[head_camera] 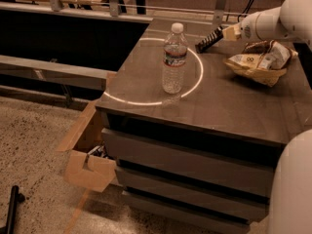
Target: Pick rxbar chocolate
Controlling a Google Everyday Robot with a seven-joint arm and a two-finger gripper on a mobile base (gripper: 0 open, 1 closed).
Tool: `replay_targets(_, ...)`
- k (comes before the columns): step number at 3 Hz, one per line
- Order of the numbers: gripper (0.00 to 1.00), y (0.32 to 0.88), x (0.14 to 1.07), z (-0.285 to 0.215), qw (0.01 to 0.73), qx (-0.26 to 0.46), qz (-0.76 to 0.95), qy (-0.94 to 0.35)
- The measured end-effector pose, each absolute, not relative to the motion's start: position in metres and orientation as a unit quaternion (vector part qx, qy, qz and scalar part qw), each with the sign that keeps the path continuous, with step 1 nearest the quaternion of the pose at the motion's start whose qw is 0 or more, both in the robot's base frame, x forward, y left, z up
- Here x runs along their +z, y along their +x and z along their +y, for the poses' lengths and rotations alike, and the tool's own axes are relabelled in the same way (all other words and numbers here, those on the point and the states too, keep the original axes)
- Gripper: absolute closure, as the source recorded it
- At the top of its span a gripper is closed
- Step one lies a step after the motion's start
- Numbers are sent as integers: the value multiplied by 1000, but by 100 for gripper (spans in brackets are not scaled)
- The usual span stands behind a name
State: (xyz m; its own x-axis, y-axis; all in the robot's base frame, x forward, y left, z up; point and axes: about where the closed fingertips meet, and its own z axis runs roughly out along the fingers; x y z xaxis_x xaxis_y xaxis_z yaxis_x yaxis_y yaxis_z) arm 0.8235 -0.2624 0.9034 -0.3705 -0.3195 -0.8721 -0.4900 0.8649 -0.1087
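I have the rxbar chocolate point(208, 41) at the upper right of the frame, behind and to the right of the water bottle point(174, 57) and just left of the crumpled snack bags point(261, 62). It is tilted. Its upper right end is pinched in the end effector point(225, 33), and its lower left end dips towards the table point(209, 106); I cannot tell whether that tip touches the surface.

I judge the bar light and flat, fairly stiff along its length but able to flex. Its wrapper looks slick, so it could slide or swivel between the pads. A pinch across the thin faces suits it. A hold nearer the middle would be steadier, since gripped by one end the long free part can pivot.

The arm point(273, 21) enters from the right edge at the top of the frame. Its white forearm is nearly level and slopes slightly down to the left. The end effector points left over the far part of the table, narrowed onto the bar's end.
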Motion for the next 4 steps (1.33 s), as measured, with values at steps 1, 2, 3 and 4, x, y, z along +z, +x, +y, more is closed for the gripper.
replay_targets(1, 100, 804, 914, -268, 504, 85, 823, -248)
replay_targets(2, 100, 789, 926, -269, 509, 101, 813, -264)
replay_targets(3, 100, 775, 945, -266, 526, 133, 786, -297)
replay_targets(4, 100, 766, 966, -269, 551, 152, 755, -320)
